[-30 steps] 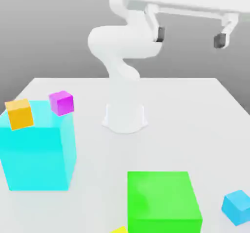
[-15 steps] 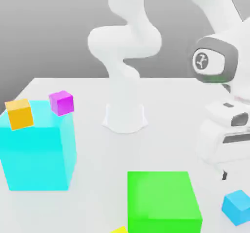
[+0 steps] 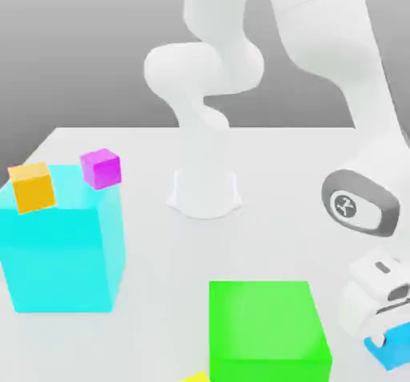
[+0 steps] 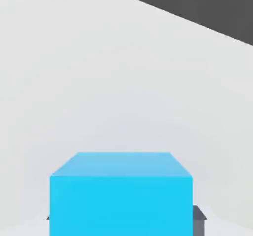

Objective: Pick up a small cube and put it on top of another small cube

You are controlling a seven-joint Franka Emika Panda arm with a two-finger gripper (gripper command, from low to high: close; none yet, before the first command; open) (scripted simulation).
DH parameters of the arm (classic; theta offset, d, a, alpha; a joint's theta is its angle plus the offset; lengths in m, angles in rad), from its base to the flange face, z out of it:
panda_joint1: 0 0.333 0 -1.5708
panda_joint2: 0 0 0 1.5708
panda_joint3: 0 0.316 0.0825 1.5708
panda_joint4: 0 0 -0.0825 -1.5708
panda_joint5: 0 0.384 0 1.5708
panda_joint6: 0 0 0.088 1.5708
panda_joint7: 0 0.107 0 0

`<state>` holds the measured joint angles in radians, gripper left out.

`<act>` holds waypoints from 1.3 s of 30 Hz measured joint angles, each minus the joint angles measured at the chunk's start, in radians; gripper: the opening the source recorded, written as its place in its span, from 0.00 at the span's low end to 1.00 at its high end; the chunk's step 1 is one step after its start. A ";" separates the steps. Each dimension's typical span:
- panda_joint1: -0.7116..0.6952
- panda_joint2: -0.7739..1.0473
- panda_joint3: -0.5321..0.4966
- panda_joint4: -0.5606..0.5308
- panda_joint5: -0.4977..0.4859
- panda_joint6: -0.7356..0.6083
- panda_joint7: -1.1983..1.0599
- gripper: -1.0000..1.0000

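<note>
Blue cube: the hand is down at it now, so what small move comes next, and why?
Probably close the fingers on the small blue cube. In the hand view it sits centred and close, with a dark finger tip at its side. In the exterior view the hand is low over it on the table. The magenta cube waits across the table.

We see a bare simulated test scene, not a lived-in room. A plain white counter (image 3: 320, 164) sits before a flat grey backdrop, with a smooth white robot arm (image 3: 204, 76) mounted on it. Around the arm's base lie untextured, flat-coloured blocks: a large cyan block (image 3: 60, 252), a green block (image 3: 268, 328) and small cubes, all without labels or wear.
</note>
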<state>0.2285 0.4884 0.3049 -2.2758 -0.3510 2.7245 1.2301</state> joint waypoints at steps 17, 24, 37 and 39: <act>-0.329 -0.578 -0.152 -0.175 0.133 -0.409 0.131 0.00; -0.448 -0.829 -0.256 -0.254 0.183 -0.570 0.221 0.00; -0.652 -1.188 -0.419 -0.448 0.272 -0.698 0.351 0.00; -0.657 -1.168 -0.423 -0.498 0.269 -0.627 0.351 1.00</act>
<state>-0.4283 -0.6801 -0.1181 -2.7738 -0.0816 2.0970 1.5810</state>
